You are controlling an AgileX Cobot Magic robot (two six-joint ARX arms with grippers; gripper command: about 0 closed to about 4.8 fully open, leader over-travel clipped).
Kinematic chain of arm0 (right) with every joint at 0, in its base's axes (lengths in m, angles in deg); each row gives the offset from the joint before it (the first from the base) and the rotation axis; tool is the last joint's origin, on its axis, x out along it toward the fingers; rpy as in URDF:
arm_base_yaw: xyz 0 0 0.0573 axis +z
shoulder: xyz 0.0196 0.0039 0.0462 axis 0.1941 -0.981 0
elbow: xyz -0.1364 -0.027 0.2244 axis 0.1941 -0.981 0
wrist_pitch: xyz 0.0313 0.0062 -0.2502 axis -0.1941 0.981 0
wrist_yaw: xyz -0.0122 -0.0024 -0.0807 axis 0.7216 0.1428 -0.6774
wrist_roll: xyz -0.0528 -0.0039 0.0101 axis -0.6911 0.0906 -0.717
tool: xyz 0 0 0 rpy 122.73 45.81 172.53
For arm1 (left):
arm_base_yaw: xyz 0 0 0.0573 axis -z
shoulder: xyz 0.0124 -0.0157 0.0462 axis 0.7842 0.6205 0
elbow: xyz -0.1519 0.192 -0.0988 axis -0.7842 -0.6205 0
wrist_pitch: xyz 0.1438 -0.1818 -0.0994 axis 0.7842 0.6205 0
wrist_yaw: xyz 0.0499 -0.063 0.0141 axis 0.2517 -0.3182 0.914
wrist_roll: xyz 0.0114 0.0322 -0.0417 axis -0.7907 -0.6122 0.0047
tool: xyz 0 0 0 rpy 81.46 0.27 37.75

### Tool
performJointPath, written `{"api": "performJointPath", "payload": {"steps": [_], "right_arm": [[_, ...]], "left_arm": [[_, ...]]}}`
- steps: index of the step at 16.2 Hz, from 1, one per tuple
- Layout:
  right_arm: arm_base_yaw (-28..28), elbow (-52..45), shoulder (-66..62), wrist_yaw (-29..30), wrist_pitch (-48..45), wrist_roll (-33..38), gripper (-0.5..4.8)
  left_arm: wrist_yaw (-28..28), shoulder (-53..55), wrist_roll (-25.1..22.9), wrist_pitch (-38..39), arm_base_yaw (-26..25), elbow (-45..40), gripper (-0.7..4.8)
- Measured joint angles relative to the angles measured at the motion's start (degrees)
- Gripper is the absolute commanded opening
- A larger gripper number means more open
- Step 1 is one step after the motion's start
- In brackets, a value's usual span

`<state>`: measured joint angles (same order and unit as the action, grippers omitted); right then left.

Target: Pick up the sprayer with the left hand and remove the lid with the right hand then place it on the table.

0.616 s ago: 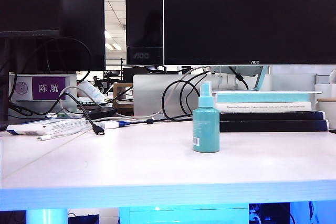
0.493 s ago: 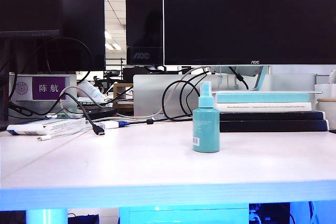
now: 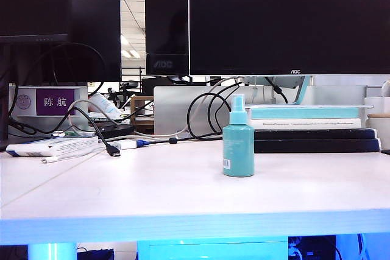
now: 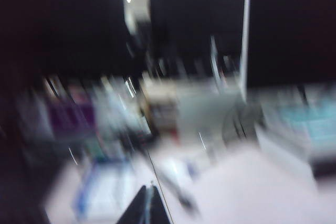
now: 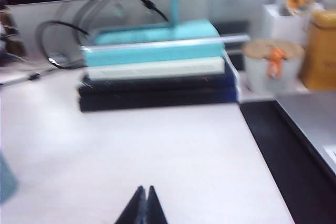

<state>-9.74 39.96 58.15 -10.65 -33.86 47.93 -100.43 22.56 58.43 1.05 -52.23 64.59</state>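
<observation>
Left gripper (image 4: 149, 205) is sitting with its fingers pressed together, holding nothing, above the desk (image 3: 152, 196) in a blurred wrist view. Standing upright on the desk, the sprayer (image 3: 238, 145) is wearing its lid (image 3: 237, 101), just in front of the stacked books (image 3: 311, 131). Right gripper (image 5: 144, 204) is likewise closed and empty, hovering over the desk before those books.

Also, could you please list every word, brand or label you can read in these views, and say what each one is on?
"AOC": bezel of the large black monitor.
"AOC": base of the smaller black monitor behind.
"陈 航": purple name plate at the left.
White barcode label on the teal plastic spray bottle: too small to read.
Spine print on the white book: too small.
Both wrist views: nothing legible.
</observation>
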Motion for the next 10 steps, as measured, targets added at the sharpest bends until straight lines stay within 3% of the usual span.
{"api": "performJointPath", "payload": {"steps": [3, 4, 6, 7, 9, 10], "right_arm": [[0.02, 3.48, 0.0, -0.68, -1.01, 0.22, -0.02], [0.02, 4.42, 0.0, -1.05, -3.06, 0.42, -0.02], [0.02, 7.06, -0.85, -4.11, -6.62, 1.29, -0.02], [-0.02, 8.72, -2.27, -5.4, -7.52, 1.44, -0.02], [-0.04, 14.82, -11.32, -6.05, -9.01, 2.67, 0.12], [-0.04, 17.55, -17.18, -5.16, -10.25, 4.68, 0.61]], "left_arm": [[1.33, 3.56, 0.0, -2.34, 0.0, 3.19, 0.06], [1.73, 6.62, 0.0, -2.16, 0.0, 5.07, 0.41], [1.66, 14.8, -0.04, -2.64, 0.0, 11.87, 2.84], [0.66, 18.62, -0.04, -3.52, 0.0, 14.53, 4.79], [-6.54, 32.48, -1.64, -3.67, -0.02, 21.77, 4.79], [-11.96, 38.75, -3.21, -3.85, 0.0, 24.48, 4.79]]}}
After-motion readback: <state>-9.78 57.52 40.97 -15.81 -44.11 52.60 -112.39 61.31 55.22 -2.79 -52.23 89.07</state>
